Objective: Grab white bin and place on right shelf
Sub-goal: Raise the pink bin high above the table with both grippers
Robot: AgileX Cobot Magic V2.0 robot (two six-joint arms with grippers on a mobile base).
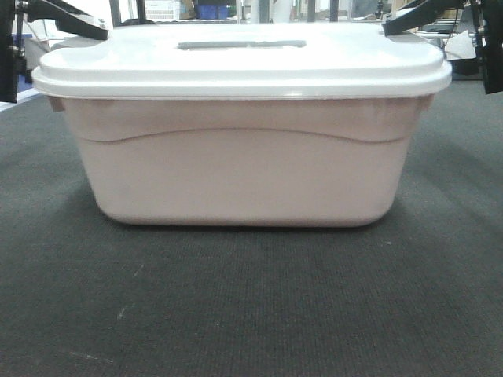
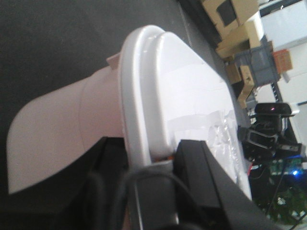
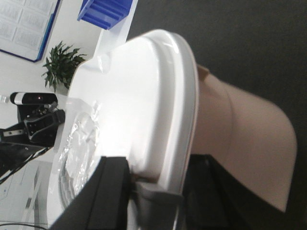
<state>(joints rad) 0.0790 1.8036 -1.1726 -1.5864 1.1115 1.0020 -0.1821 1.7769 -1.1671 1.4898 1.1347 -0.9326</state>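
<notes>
Now the white bin [image 1: 236, 165] stands flat on the dark carpet [image 1: 251, 314], close in front of the front camera. Its glossy lid [image 1: 236, 67] with the grey handle [image 1: 240, 45] is on, so what is inside cannot be seen. The left gripper [image 2: 151, 155] is clenched on the lid's rim at one short end, one black finger on top of the lid and the other under the rim. The right gripper [image 3: 160, 167] bites the rim of the opposite end in the same way. Bare carpet lies before the bin and beside both ends. Far behind stand blue crates [image 1: 208, 11].
</notes>
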